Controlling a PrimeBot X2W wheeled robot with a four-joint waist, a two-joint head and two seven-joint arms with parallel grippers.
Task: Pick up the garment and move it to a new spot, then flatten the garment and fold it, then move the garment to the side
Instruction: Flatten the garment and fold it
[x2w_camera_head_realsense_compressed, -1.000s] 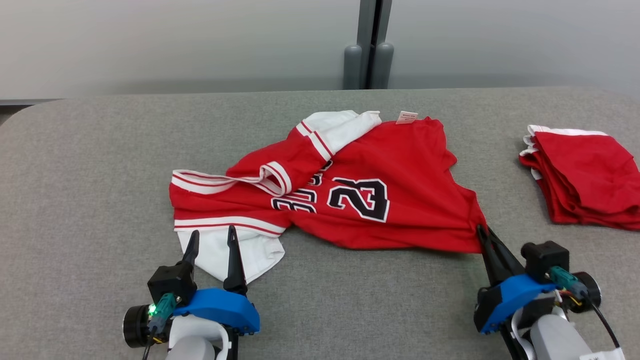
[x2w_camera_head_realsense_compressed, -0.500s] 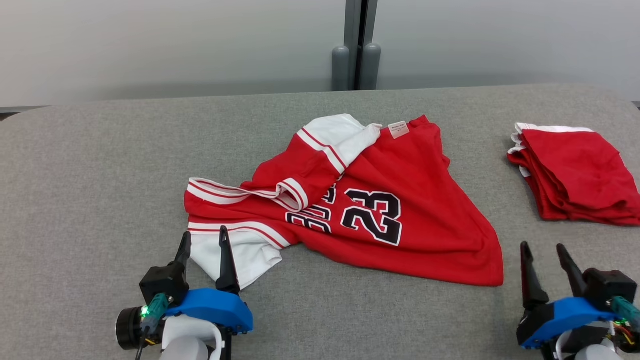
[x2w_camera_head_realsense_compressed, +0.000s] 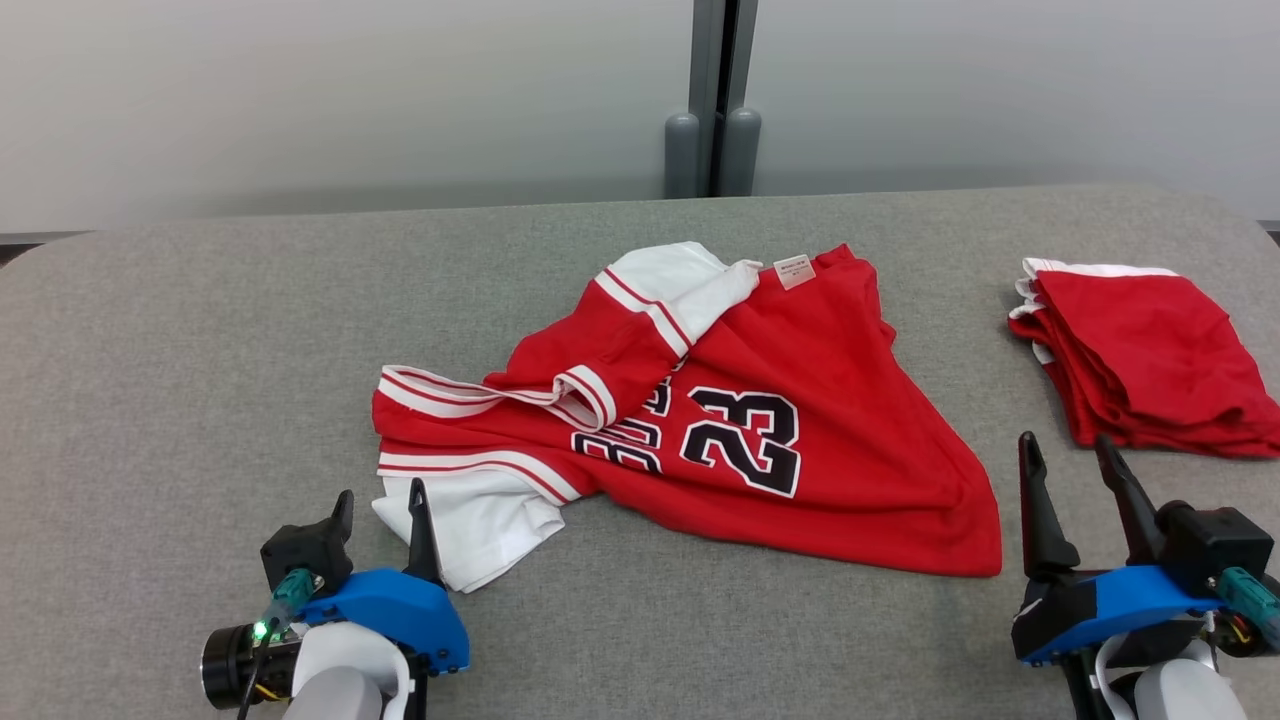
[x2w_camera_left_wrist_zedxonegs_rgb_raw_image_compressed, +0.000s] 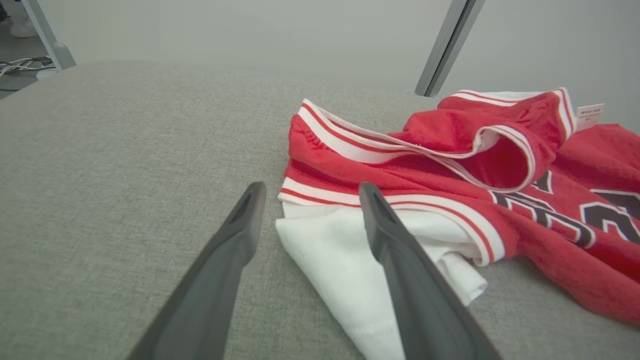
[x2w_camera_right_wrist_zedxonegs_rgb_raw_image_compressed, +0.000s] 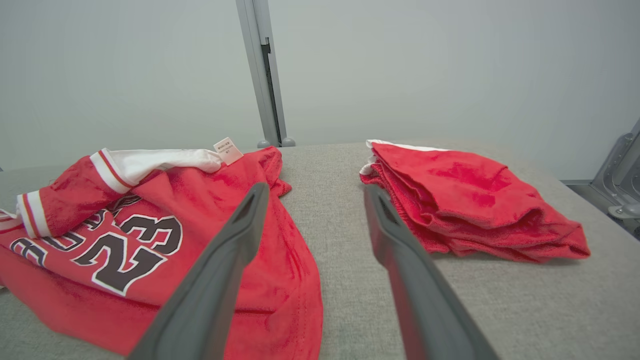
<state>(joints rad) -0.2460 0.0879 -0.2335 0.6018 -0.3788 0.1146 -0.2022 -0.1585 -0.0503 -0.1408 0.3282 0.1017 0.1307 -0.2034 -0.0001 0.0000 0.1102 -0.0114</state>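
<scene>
Grey table (x2w_camera_head_realsense_compressed: 200, 330) bears rumpled red jersey (x2w_camera_head_realsense_compressed: 850, 480) (number 23).

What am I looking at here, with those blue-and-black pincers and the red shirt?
A two-armed robot at a grey fabric-covered table. The wide picture comes from a camera on its head; the other two come from wrist cameras looking along each gripper's dark fingers. The left gripper and right gripper are both open and hold nothing. Before them lies a crumpled red jersey numbered 23, which it should flatten and fold. A folded red pile sits to the right.
</scene>
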